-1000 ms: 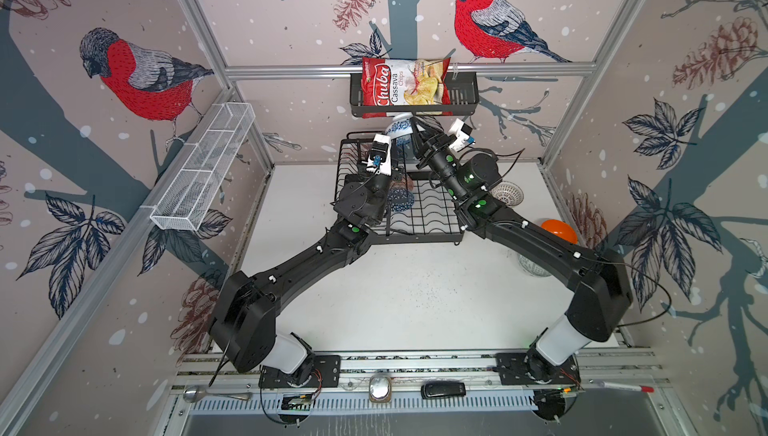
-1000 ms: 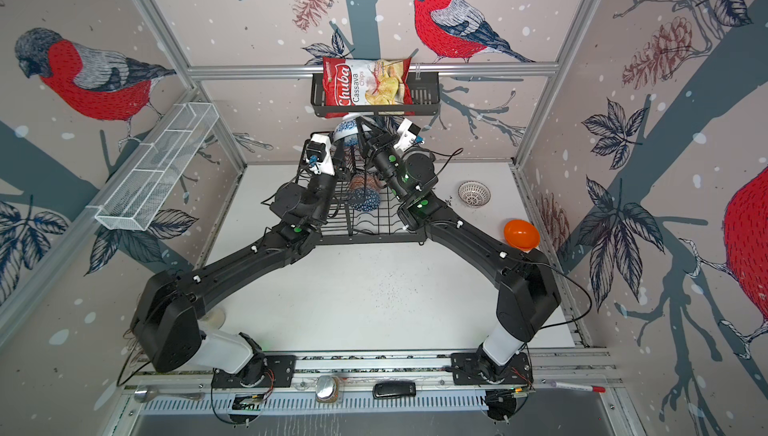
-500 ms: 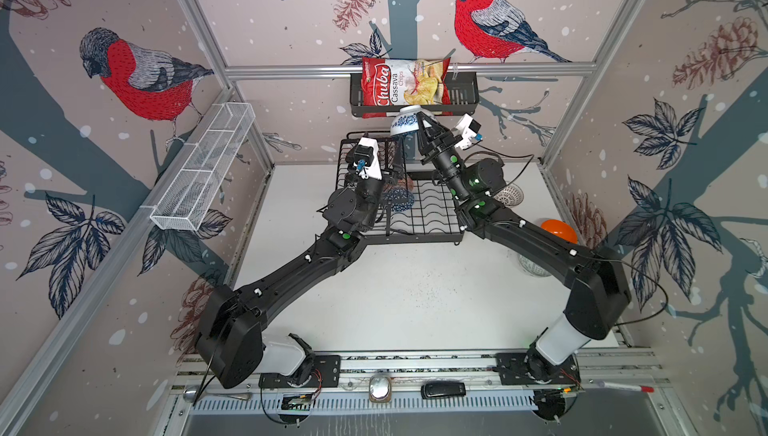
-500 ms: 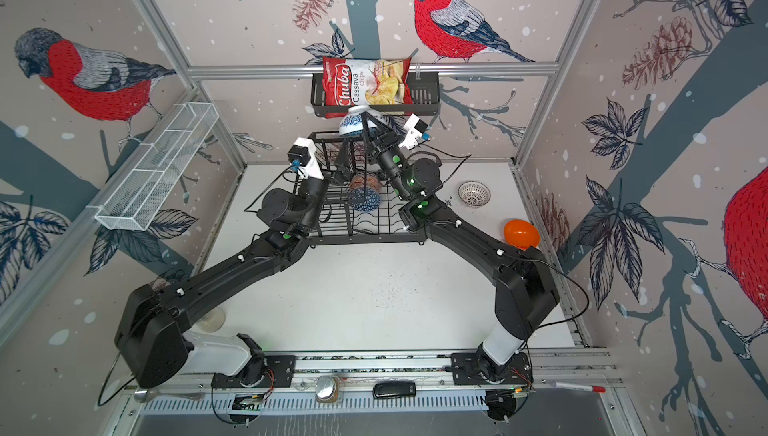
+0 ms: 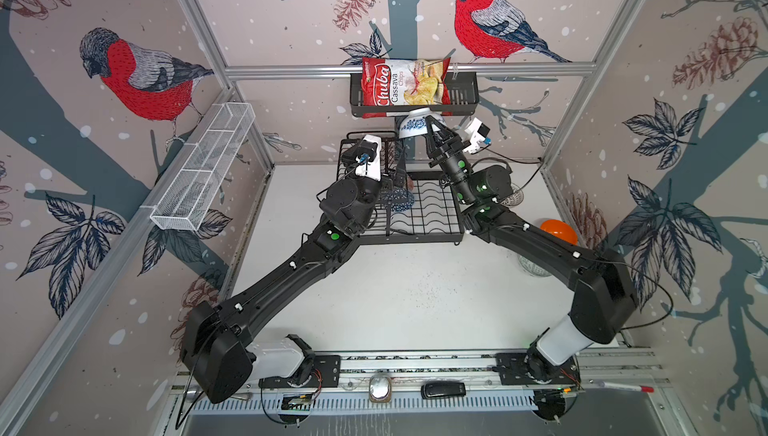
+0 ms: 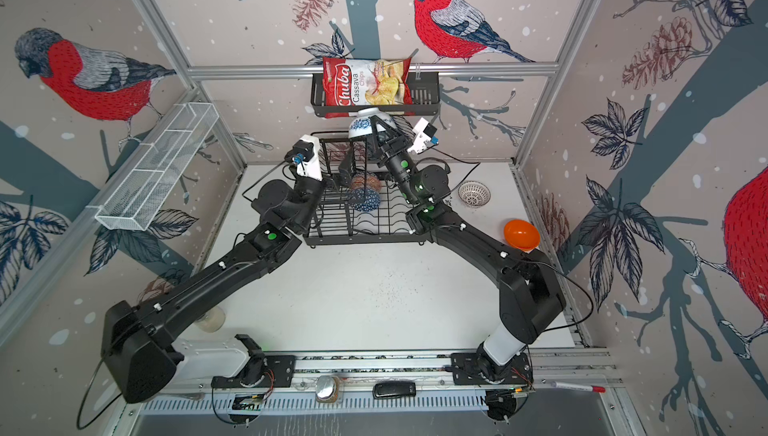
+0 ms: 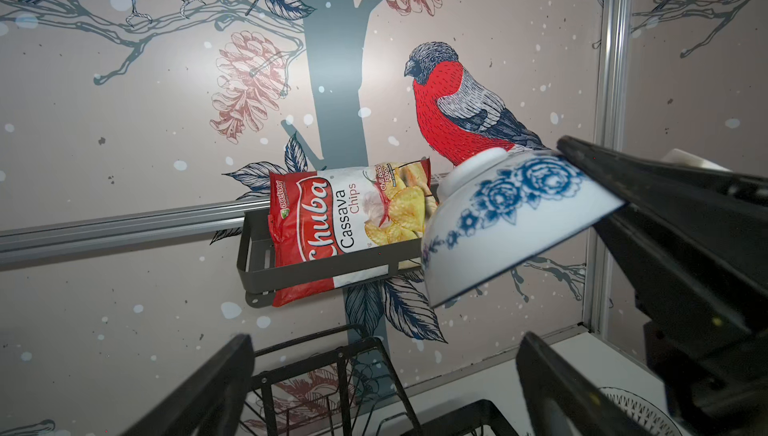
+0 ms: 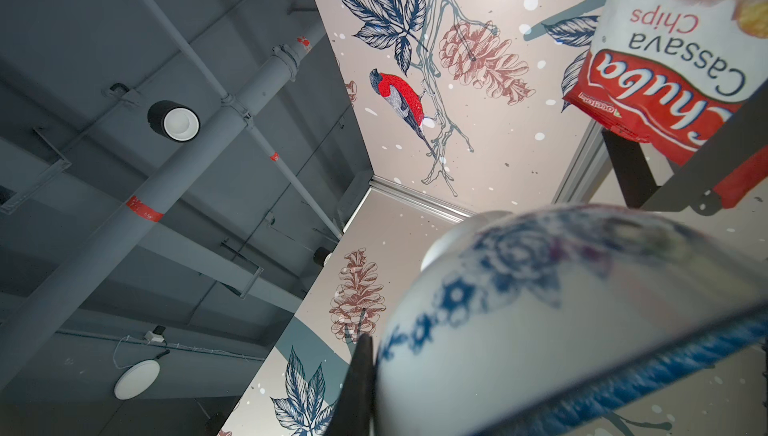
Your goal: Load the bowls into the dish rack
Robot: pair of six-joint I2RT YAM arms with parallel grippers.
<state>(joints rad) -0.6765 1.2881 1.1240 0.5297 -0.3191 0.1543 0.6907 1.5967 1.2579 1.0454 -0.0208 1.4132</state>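
The right gripper (image 5: pixel 431 125) is pinching the blue-white floral bowl (image 5: pixel 412 127) by its rim, tilted, high above the dish rack (image 5: pixel 428 213). The left gripper (image 7: pixel 386 338) is gaping empty. Glazed and rigid, it's looking slippery and breakable, so the rim seems the sensible hold.

White table (image 5: pixel 415 288) carries dish rack (image 5: pixel 424 210), orange bowl (image 5: pixel 559 231).
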